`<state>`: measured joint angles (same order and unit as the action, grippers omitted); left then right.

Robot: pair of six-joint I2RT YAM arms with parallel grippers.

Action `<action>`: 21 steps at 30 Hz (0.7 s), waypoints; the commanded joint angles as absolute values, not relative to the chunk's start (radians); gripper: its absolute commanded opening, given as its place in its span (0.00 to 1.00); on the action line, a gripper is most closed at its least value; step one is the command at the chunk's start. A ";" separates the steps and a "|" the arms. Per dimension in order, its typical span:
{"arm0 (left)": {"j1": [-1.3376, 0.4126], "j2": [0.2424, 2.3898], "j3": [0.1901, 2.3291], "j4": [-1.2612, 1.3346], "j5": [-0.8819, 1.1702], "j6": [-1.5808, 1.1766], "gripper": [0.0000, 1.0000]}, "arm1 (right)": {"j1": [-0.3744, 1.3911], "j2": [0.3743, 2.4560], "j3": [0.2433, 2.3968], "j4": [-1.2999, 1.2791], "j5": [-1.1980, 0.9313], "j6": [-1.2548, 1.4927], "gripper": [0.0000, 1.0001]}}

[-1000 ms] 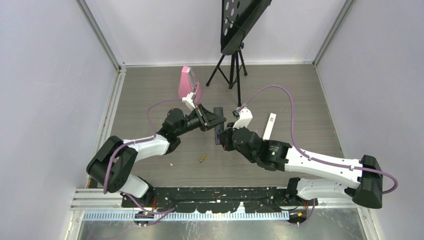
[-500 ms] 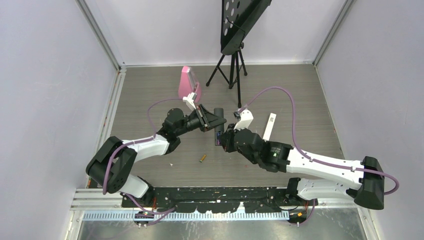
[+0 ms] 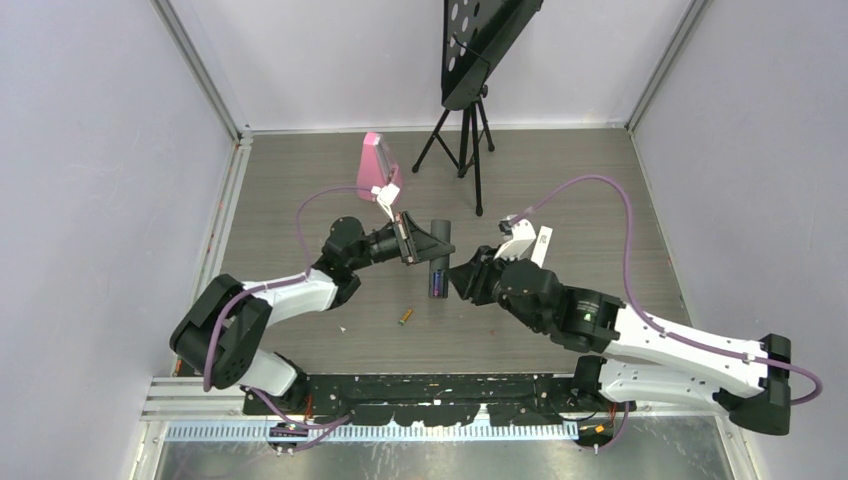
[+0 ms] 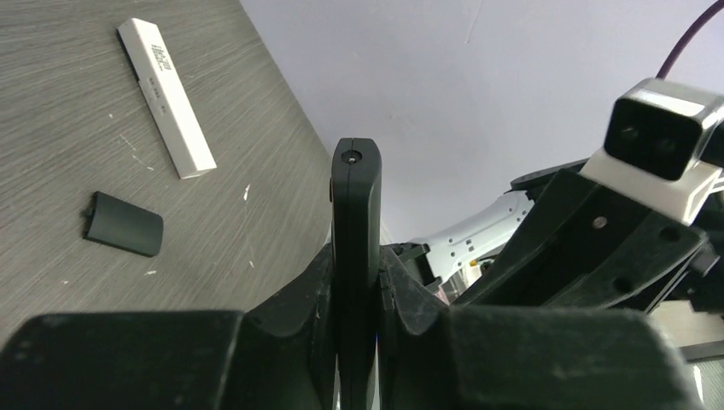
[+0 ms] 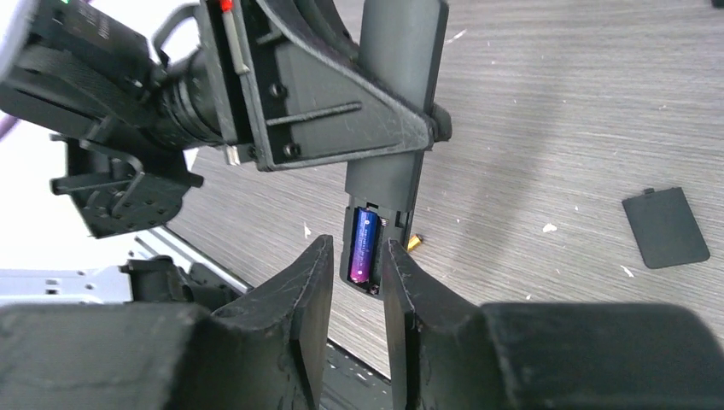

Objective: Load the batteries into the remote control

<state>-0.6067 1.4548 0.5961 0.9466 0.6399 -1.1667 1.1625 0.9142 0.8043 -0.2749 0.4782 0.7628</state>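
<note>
My left gripper (image 3: 418,243) is shut on the black remote control (image 3: 437,250) and holds it above the table, its open battery compartment facing my right gripper. In the left wrist view the remote (image 4: 356,196) stands edge-on between the fingers (image 4: 299,290). A purple battery (image 5: 363,243) sits in the compartment's left slot; the slot beside it looks empty. My right gripper (image 5: 356,249) is open and empty, just short of the remote's lower end (image 3: 461,283). A gold battery (image 3: 405,317) lies on the table. The black back cover (image 5: 666,226) lies flat on the table.
A white bar-shaped remote (image 3: 542,243) lies behind my right gripper, also in the left wrist view (image 4: 166,98). A pink object (image 3: 375,165) and a black tripod stand (image 3: 465,130) are at the back. White walls close in both sides.
My right gripper has pulled back to the right, away from the remote's lower end. My left gripper has turned the remote slightly, so the purple battery in the compartment shows.
</note>
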 commanded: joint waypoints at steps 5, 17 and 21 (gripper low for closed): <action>-0.584 1.302 0.609 0.740 0.655 -0.940 0.00 | 1.160 0.785 0.790 -0.292 0.601 0.839 0.45; -0.513 0.966 0.567 0.298 0.491 -0.667 0.00 | 1.095 0.948 0.837 -0.520 0.697 0.993 0.58; -0.508 0.832 0.589 0.064 0.308 -0.591 0.00 | 1.044 1.034 0.822 -0.392 0.483 0.832 0.58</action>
